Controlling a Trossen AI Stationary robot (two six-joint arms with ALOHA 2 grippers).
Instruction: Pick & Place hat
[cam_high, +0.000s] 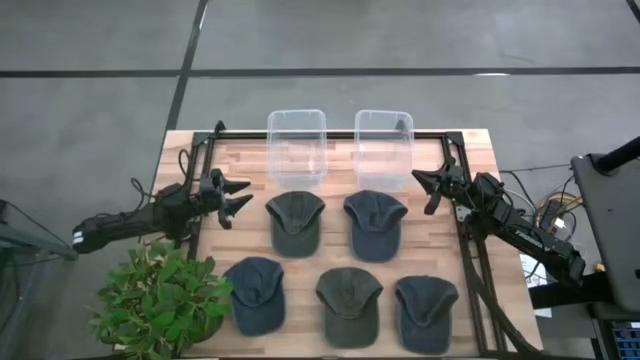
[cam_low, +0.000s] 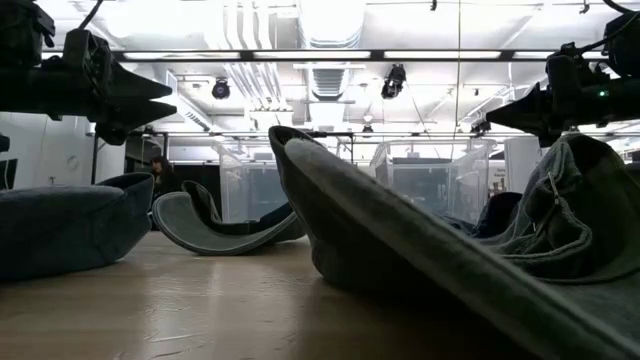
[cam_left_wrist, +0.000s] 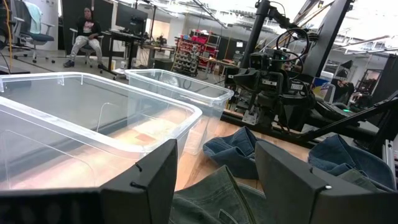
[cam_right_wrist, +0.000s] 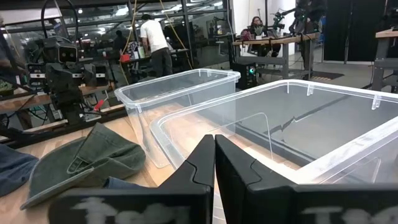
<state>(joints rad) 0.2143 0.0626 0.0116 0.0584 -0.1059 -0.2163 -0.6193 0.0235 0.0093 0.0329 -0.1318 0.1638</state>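
Left gripper (cam_high: 243, 196) beside green hat (cam_high: 295, 222)

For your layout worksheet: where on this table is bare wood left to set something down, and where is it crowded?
Bare wood shows left of the left bin, around the left gripper, and right of the right bin, near the right gripper. A narrow strip runs between the bins. The middle and front are crowded: five hats in two rows, with the plant at the front left corner.

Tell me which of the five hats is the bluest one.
The hat at the front left, beside the potted plant. It is slate blue, while the other four hats are olive or a greyer blue.
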